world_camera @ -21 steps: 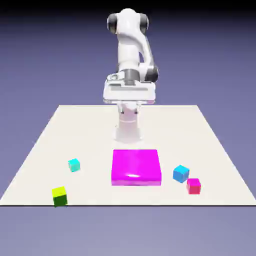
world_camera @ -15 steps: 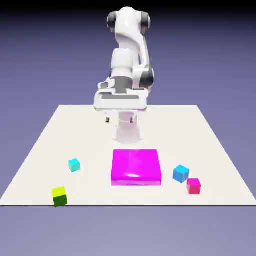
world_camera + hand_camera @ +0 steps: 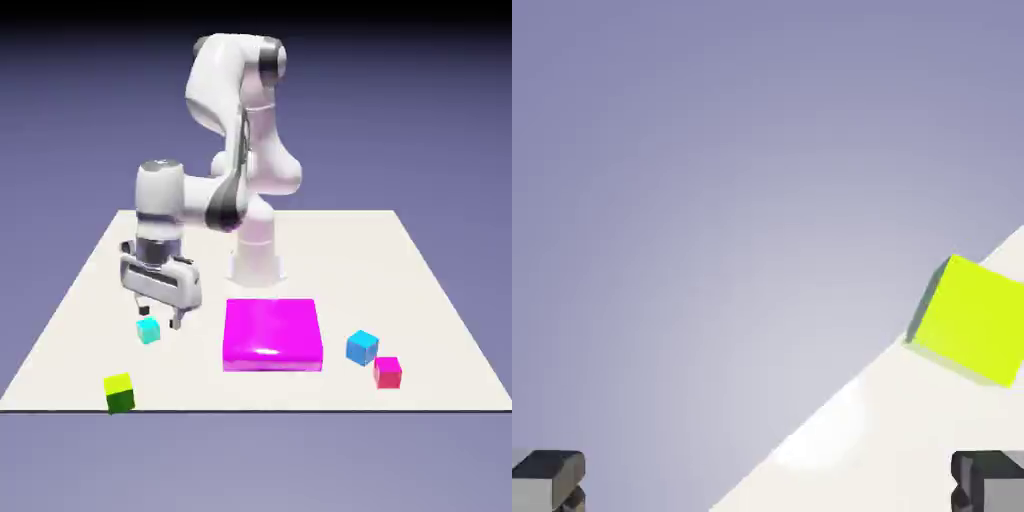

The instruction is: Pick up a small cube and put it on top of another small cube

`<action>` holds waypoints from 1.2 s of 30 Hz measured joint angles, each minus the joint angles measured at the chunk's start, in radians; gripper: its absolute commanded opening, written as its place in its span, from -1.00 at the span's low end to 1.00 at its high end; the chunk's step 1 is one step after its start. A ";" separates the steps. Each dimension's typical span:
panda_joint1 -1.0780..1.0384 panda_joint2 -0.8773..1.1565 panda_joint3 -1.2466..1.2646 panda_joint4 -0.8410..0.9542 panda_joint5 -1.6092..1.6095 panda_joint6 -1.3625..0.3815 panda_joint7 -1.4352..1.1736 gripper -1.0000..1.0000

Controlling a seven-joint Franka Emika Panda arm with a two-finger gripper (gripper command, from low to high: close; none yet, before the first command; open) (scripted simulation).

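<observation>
The lime cube (image 3: 118,392) with darker green sides sits near the table's front edge at the exterior view's left. It also shows at the hand view's right as a yellow-lime cube (image 3: 970,318). The medium-blue cube (image 3: 362,347) rests to the right of the magenta slab. My gripper (image 3: 160,316) hangs open well above the table near its front edge, close to the lime cube. Nothing lies between its grey fingertips (image 3: 548,478).
A flat magenta slab (image 3: 272,334) lies in the middle of the table. A pale cyan cube (image 3: 148,330) sits behind the lime cube. A small pink-red cube (image 3: 387,372) stands close to the blue one. The table's edge (image 3: 812,420) runs diagonally through the hand view.
The arm has swung from the middle toward the exterior view's left and come forward, bringing the gripper high over the table's front edge near the lime cube. No cube has moved.
</observation>
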 measured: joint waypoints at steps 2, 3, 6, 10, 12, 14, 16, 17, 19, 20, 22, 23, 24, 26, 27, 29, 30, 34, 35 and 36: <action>-0.035 0.072 0.001 0.057 0.005 -0.042 0.043 0.00; -0.053 0.109 0.001 0.086 0.008 -0.063 0.064 0.00; -0.106 0.217 0.002 0.172 0.016 -0.127 0.129 0.00; -0.147 0.303 0.003 0.240 0.022 -0.176 0.179 0.00; -0.146 0.375 0.006 0.247 0.025 -0.111 0.176 0.00; -0.145 0.441 0.008 0.254 0.028 -0.052 0.173 -1.00; -0.145 0.441 0.009 0.254 0.029 -0.052 0.173 -1.00; -0.146 0.405 0.007 0.250 0.028 -0.084 0.174 -1.00; -0.147 0.332 0.004 0.243 0.025 -0.149 0.176 -1.00; -0.140 0.297 0.010 0.233 0.023 -0.175 0.174 -1.00; -0.068 0.237 0.082 0.161 0.010 -0.167 0.139 -1.00; -0.032 0.207 0.118 0.125 0.003 -0.163 0.122 -1.00; 0.004 0.177 0.154 0.089 -0.003 -0.158 0.104 -1.00; 0.077 0.116 0.225 0.017 -0.016 -0.150 0.069 -1.00; 0.113 0.086 0.261 -0.019 -0.023 -0.146 0.051 -1.00; 0.186 0.026 0.333 -0.091 -0.036 -0.138 0.016 -1.00; 0.222 -0.004 0.369 -0.127 -0.043 -0.134 -0.001 -1.00; 0.369 -0.125 0.513 -0.271 -0.069 -0.117 -0.071 -1.00; 0.419 -0.153 0.545 -0.304 -0.075 -0.114 -0.087 -1.00; 0.396 -0.152 0.545 -0.304 -0.075 -0.114 -0.087 -1.00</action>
